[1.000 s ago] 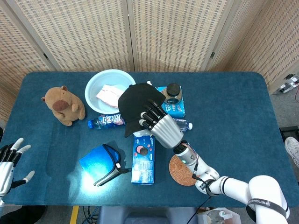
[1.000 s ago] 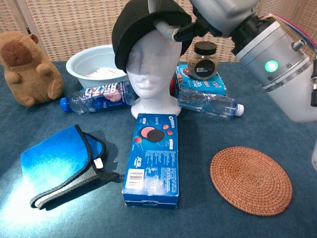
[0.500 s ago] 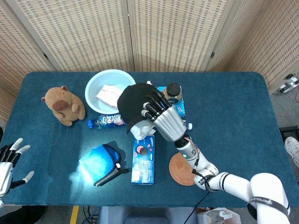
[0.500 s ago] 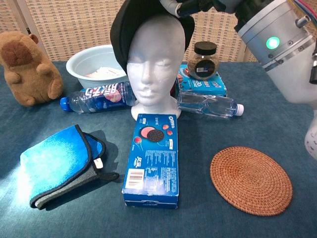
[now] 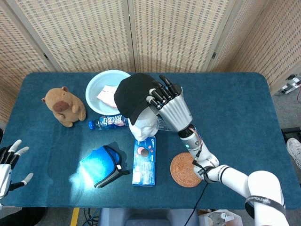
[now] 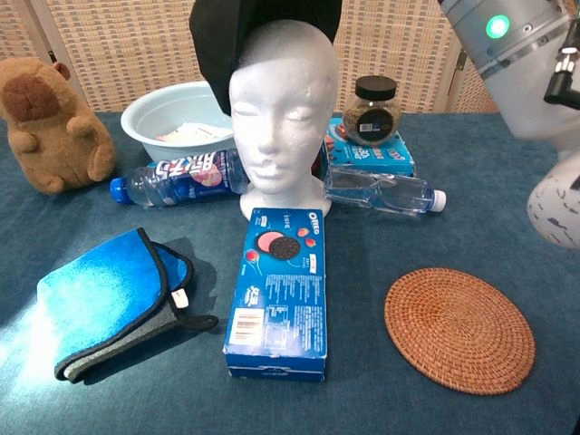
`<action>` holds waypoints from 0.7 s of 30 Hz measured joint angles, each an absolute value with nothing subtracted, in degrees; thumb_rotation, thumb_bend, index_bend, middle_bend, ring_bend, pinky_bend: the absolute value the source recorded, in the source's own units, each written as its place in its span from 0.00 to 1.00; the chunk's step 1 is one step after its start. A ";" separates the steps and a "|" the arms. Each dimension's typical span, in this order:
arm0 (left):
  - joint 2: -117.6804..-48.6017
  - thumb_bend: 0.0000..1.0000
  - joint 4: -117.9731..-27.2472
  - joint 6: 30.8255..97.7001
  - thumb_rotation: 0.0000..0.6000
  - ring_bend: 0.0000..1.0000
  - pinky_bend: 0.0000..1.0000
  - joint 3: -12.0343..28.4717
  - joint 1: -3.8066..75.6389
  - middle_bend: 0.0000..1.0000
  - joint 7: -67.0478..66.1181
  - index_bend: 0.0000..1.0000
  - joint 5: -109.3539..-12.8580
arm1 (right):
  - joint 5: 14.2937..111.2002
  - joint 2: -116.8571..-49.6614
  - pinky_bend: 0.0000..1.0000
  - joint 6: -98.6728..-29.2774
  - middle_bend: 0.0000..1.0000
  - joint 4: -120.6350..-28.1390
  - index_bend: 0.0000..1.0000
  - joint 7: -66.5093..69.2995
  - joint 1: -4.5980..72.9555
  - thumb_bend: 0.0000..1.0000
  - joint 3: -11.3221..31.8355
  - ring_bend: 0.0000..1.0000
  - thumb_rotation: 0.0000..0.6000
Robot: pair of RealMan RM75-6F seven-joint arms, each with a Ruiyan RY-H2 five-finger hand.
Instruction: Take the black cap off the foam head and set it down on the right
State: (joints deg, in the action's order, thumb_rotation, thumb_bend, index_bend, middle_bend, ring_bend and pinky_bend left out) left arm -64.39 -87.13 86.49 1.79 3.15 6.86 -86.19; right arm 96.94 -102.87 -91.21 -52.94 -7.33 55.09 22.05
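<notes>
The black cap (image 5: 133, 93) hangs in the air, lifted partly clear of the white foam head (image 5: 143, 127), with its brim side drooping at the left. My right hand (image 5: 170, 104) grips the cap's right edge. In the chest view the cap (image 6: 245, 36) reaches the top edge of the frame above the foam head (image 6: 279, 109), and only the right forearm (image 6: 517, 45) shows. My left hand (image 5: 8, 162) hovers open at the table's near left corner, holding nothing.
Around the foam head lie an Oreo box (image 6: 275, 290), a blue cloth (image 6: 113, 299), a woven coaster (image 6: 459, 328), two bottles (image 6: 177, 174), a jar (image 6: 374, 111) on a blue box, a white bowl (image 6: 172, 113) and a plush capybara (image 6: 50, 122).
My right hand has risen and drawn back toward the far side, lifting the cap partly off the foam head's crown. The head's face now shows in full.
</notes>
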 measured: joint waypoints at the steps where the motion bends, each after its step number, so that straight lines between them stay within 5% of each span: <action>1: -64.40 0.19 -87.13 86.55 1.00 0.01 0.00 1.79 3.13 0.04 6.86 0.20 -86.23 | 96.77 -102.96 0.20 -91.68 0.49 -52.32 0.84 -7.24 55.73 0.43 22.62 0.26 1.00; 12: -64.21 0.19 -87.15 86.84 1.00 0.01 0.00 1.79 2.81 0.04 6.93 0.20 -86.10 | 95.60 -101.00 0.19 -95.69 0.49 -52.95 0.84 -7.32 57.52 0.43 25.14 0.27 1.00; 21: -64.15 0.19 -86.99 86.87 1.00 0.01 0.00 1.76 2.75 0.04 7.19 0.20 -86.24 | 96.29 -92.80 0.20 -101.37 0.49 -62.68 0.84 -11.88 51.22 0.43 23.97 0.27 1.00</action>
State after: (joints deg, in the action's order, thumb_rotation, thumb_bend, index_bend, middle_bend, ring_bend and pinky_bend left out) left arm -64.15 -86.99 86.87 1.76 2.75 7.19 -86.24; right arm 96.29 -92.80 -101.37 -62.68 -11.88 51.22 23.97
